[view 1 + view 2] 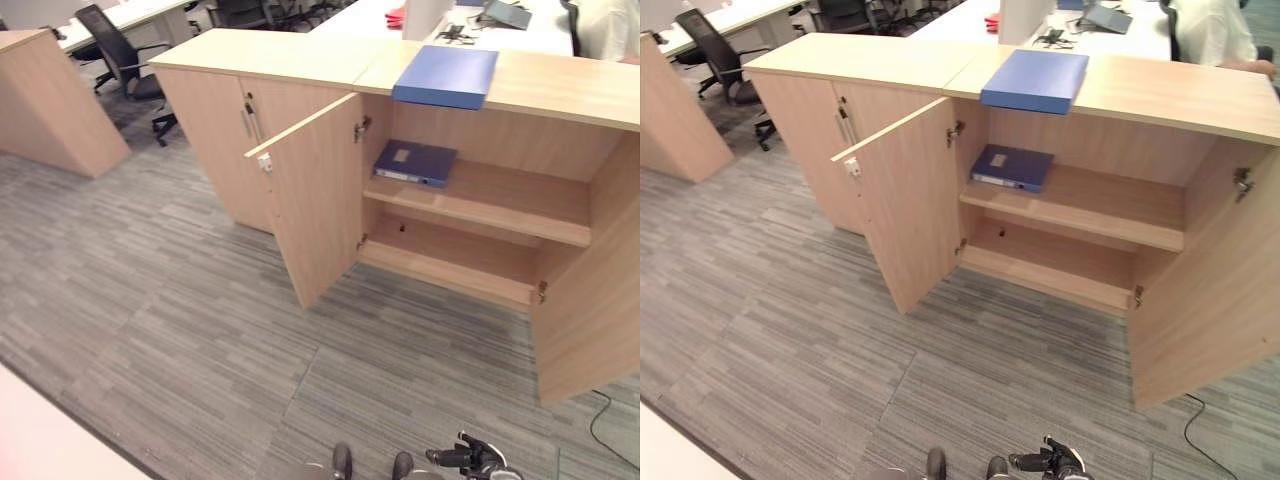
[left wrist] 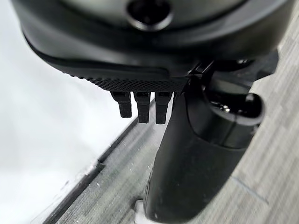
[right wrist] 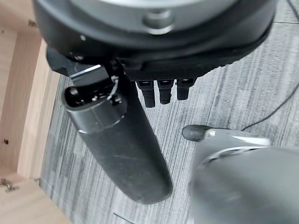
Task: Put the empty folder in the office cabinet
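- Left eye view looks down at an office cabinet [image 1: 470, 200] with both doors swung wide, so its inside is open to reach from the front.
- On the cabinet's worktop [image 1: 570, 85], at about 12 o'clock in the view, lies a light blue folder [image 1: 446, 75], flat, with its front edge just over the lip above the opening.
- A darker blue folder [image 1: 414, 162] already lies flat on the upper shelf [image 1: 500, 205], toward its 9 o'clock end; the rest of that shelf is bare board.
- The lower shelf [image 1: 450, 270] holds nothing that I can see.
- My reading is that the light blue folder on the worktop is the one to be put away, though the pictures cannot show whether it is empty. Lying flat near the edge, it should be easy to slide off and lower onto the shelf beside the darker one.
- The left door [image 1: 310, 205] stands out toward 7 o'clock and the right door [image 1: 590, 290] toward 5 o'clock, leaving a clear lane across the carpet [image 1: 200, 330] to the opening.
- The left hand [image 2: 187, 154] hangs over the carpet by a pale floor edge, fingers relaxed and grasping nothing.
- The right hand [image 3: 121, 140] hangs likewise near the open right door, fingers loose, grasping nothing.
- Both hands are well apart from either folder, so the task has not begun.
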